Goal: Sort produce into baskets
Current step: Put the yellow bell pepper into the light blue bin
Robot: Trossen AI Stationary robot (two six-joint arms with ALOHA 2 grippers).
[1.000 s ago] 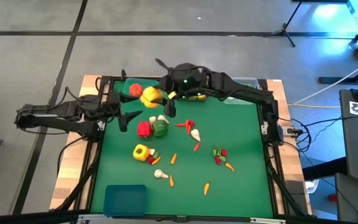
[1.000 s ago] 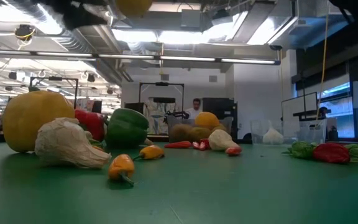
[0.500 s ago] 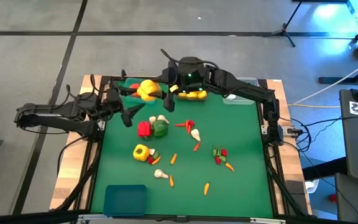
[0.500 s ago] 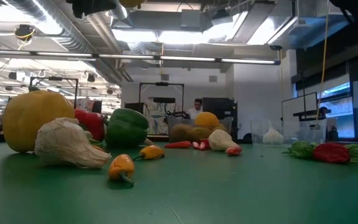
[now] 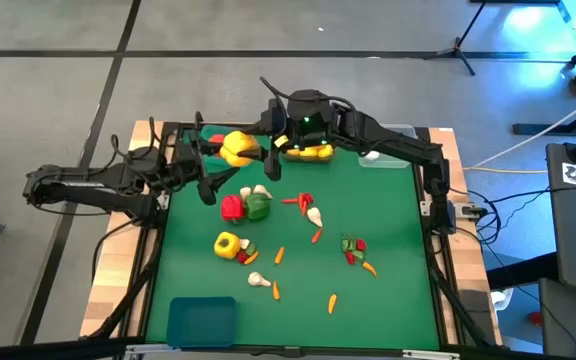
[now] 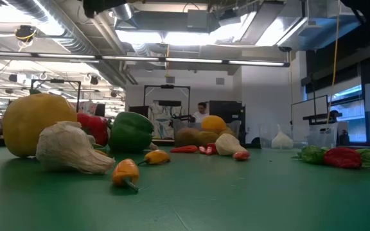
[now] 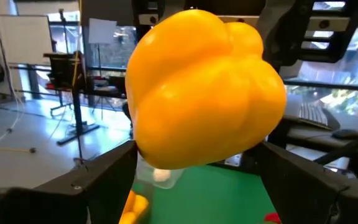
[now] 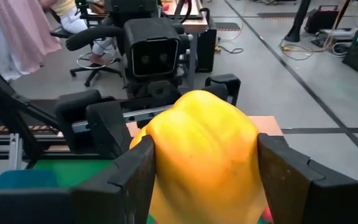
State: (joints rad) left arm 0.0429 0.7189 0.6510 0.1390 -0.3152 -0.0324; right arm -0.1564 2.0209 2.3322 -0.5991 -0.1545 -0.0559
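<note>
High view: both arms meet over the far edge of the green counter (image 5: pixel 388 240). A large yellow pepper (image 5: pixel 238 146) is held in the air between them, above the far left corner. Left gripper (image 5: pixel 226 150) reaches in from the left side, right gripper (image 5: pixel 256 148) from the far centre. Only the right fingers are clamped on the yellow pepper; the left ones are open.

Left wrist view: yellow pepper (image 7: pixel 204 87) fills the middle, with the dark fingers (image 7: pixel 104 180) open below it.

Right wrist view: same yellow pepper (image 8: pixel 197 155) sits between that arm's fingers (image 8: pixel 135 174), both touching its sides. The left arm's wrist housing faces it from just behind the pepper.

Rest of the produce lies on the counter. A red pepper (image 5: pixel 231 207), green pepper (image 5: pixel 257 207) and garlic bulb (image 5: pixel 261 190) are bunched left of centre. A second yellow pepper (image 5: pixel 226 244) lies nearer the front, with small pieces touching it. Chillies (image 5: pixel 301 201), carrots (image 5: pixel 331 301) and another garlic bulb (image 5: pixel 258 280) are scattered toward centre and front right.

An opaque blue basket (image 5: pixel 201 320) stands at the front left corner. A clear basket (image 5: pixel 388 150) sits at the far right edge. Yellow fruit (image 5: pixel 311 153) lies at the far centre under the right arm; its container cannot be made out.

Low view: no gripper is clearly seen; the produce rests on the counter.
</note>
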